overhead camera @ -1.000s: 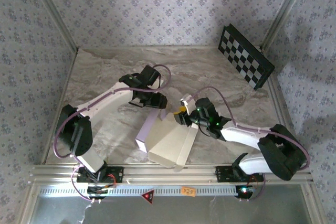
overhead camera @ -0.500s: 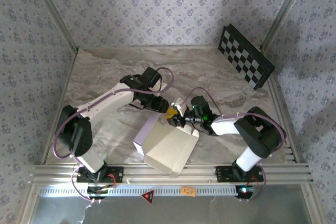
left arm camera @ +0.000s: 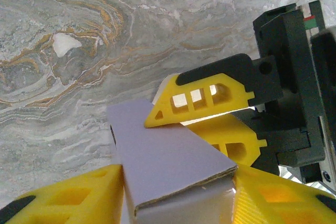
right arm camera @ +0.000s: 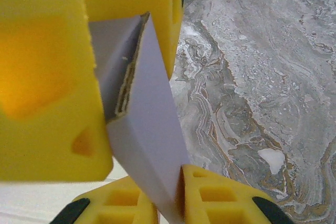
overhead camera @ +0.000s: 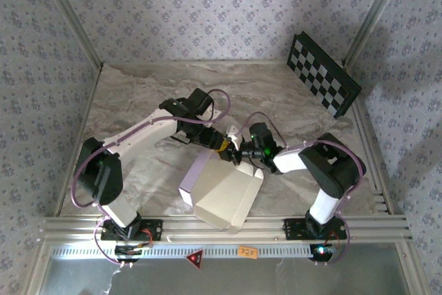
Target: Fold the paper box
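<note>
**A:** Where's the box?
**B:** The thin-card paper box (overhead camera: 224, 195), cream-white inside and pale lilac outside, is on the grey marbled table (overhead camera: 138, 98). It's near the front edge, between the two arms. It's partly folded, with one lilac side wall up on its left.
**A:** Left gripper?
**B:** The left gripper (overhead camera: 220, 143) is at the box's far corner. Its yellow plastic fingers (left arm camera: 68, 198) stand roughly half apart. A folded lilac flap fills the gap and touches both, so it's gripping the flap.
**A:** Right?
**B:** The right gripper (overhead camera: 238, 153) faces it nose to nose at the same corner. Its yellow fingers (left arm camera: 205, 95) are nearly together, pinching the flap's edge. In its wrist view, doubled card is wedged between them.
**A:** Are the grippers touching?
**B:** They're just beside each other; I can't tell whether they touch.
**A:** Anything else?
**B:** A black-and-white checkerboard panel (overhead camera: 323, 74) leans at the back right, well apart from the box.
</note>
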